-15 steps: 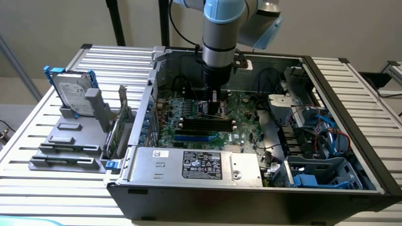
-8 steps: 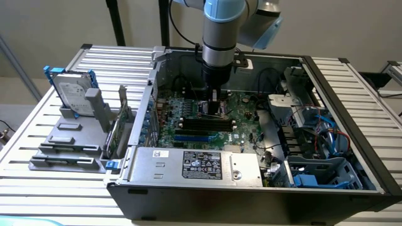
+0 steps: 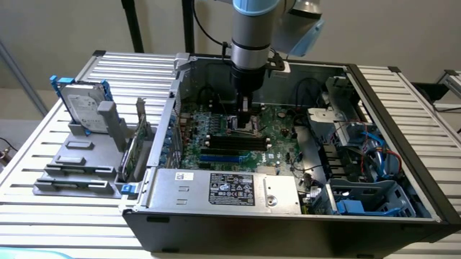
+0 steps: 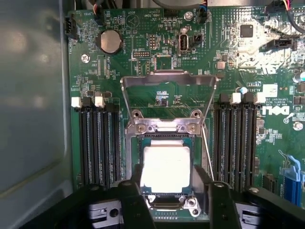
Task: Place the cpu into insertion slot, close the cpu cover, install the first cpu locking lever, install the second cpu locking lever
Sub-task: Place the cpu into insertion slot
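pale beige-silver square cpu (image 4: 167, 167) seated in black silver-rimmed insertion slot (image 4: 129, 148); thin silvery cpu cover (image 4: 167, 78) flipped up, not closed; thin wire locking lever (image 4: 208, 152) looks unlatched; gripper (image 4: 169, 179) fingers spread, straddling chip, seemingly gripping nothing

The arm (image 3: 252, 32) is hanging straight down, wrist vertical; the gripper (image 3: 245, 127) is pointing downward, its 2 jaws standing apart.

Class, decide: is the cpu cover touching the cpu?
Apart. Wrist view: the cpu cover stands swung open on its hinge, clear of the flat-lying cpu.
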Action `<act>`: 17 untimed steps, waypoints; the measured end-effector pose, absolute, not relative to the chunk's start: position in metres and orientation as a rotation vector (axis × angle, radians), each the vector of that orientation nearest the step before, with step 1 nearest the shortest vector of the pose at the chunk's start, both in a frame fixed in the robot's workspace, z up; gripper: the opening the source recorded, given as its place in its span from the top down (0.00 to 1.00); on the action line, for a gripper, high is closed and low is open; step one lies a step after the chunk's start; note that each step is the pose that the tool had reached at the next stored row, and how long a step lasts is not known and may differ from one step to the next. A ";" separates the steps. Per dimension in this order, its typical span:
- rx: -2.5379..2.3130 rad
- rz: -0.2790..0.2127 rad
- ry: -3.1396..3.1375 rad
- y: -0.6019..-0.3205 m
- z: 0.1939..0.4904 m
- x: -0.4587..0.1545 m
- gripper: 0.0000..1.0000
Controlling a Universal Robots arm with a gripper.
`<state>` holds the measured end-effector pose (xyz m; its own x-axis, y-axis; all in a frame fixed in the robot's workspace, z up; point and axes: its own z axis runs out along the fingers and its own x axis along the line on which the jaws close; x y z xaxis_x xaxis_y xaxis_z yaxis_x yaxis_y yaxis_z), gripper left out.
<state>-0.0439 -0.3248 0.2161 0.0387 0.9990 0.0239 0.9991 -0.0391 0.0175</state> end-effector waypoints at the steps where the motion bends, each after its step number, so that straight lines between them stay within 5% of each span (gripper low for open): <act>1: -2.261 -0.046 -2.175 -0.325 0.217 -0.046 0.53; 9: -2.261 -0.046 -2.175 -0.325 0.223 -0.073 0.88; 17: -2.261 -0.047 -2.175 -0.326 0.224 -0.082 0.89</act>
<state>-0.0819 -0.3256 0.2236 0.0386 0.9990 0.0240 0.9991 -0.0391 0.0181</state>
